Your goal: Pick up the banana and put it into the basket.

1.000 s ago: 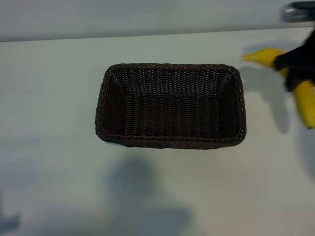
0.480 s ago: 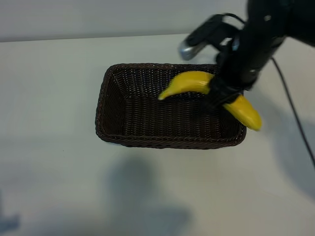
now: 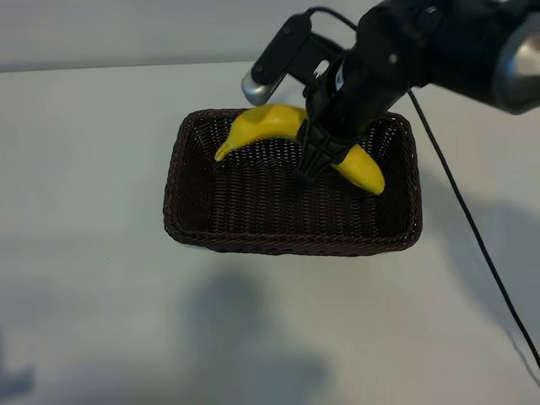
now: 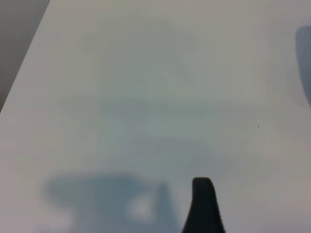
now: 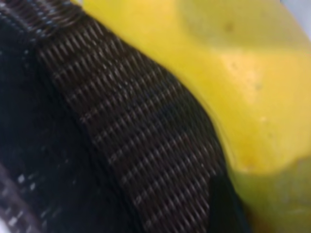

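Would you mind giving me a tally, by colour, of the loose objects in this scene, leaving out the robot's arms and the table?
Yellow: 1, the banana, held by the right gripper above the basket.
Dark brown: 1, the woven basket.
Total: 2

Bright-yellow curved banana point(image 3: 266, 125), smooth-skinned, held above the basket's far half, arching with both ends drooping, one end toward the far-left corner, the other toward the right wall. Rectangular dark-brown woven wicker basket point(image 3: 291, 245), braided rim, sloping sides, upright on the table.
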Controlling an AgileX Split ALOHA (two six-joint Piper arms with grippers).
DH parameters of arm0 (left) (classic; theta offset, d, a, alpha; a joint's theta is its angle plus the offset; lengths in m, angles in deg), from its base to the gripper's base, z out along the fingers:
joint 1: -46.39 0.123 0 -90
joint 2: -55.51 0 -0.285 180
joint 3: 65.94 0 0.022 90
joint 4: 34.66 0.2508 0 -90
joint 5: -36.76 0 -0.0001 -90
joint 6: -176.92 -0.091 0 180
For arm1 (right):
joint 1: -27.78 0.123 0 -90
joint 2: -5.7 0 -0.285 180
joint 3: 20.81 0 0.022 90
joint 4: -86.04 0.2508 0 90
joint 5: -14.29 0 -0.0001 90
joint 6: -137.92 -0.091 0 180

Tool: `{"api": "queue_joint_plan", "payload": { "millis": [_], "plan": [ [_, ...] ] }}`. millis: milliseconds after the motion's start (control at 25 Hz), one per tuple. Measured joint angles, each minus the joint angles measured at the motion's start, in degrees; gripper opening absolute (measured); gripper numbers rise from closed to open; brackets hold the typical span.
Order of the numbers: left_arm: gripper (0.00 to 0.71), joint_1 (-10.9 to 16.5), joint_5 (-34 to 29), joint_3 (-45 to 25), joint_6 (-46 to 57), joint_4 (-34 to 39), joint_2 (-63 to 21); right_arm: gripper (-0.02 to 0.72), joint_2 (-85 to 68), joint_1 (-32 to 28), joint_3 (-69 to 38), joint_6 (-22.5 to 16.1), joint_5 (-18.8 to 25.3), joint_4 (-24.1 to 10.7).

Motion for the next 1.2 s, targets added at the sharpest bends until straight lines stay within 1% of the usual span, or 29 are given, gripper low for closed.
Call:
{"api": "queue_joint_plan", "payload": {
  "millis": [240, 560, 600, 640, 800, 840, 880, 960, 1080, 1200],
  "plan": [
    [0.56, 0.0, 0.0, 0.0, 0.0, 0.0, 0.0, 0.417, 6.2, 0.0, 0.0, -0.1, -2.9, 0.0],
    [0.56, 0.0, 0.0, 0.0, 0.0, 0.0, 0.0, 0.424, 7.5, 0.0, 0.0, -0.2, -4.4, 0.1],
    [0.56, 0.0, 0.0, 0.0, 0.0, 0.0, 0.0, 0.439, 7.5, 0.0, 0.0, -0.2, -4.4, 0.1],
    [0.56, 0.0, 0.0, 0.0, 0.0, 0.0, 0.0, 0.471, 7.5, 0.0, 0.0, -0.2, -4.7, 0.1],
    [0.56, 0.0, 0.0, 0.0, 0.0, 0.0, 0.0, 0.639, 7.5, 0.0, 0.0, -0.2, -5.4, 0.1],
    [0.56, 0.0, 0.0, 0.0, 0.0, 0.0, 0.0, 0.669, 7.4, 0.0, 0.0, -0.3, -5.4, 0.1],
    [0.56, 0.0, 0.0, 0.0, 0.0, 0.0, 0.0, 0.684, 7.4, 0.0, 0.1, -0.3, -5.3, 0.1],
    [0.56, 0.0, 0.0, 0.0, 0.0, 0.0, 0.0, 0.696, 7.3, 0.0, 1.2, -0.6, -3.4, 0.2],
    [0.56, 0.0, 0.0, 0.0, -0.1, 0.0, 0.0, 0.695, 7.3, 0.0, 4.9, -2.5, 1.5, 0.3],
    [0.56, 0.0, 0.0, 0.0, -0.1, 0.0, 0.0, 0.675, 7.3, 0.0, 10.3, -3.4, 6.9, 0.2]
  ]
}}
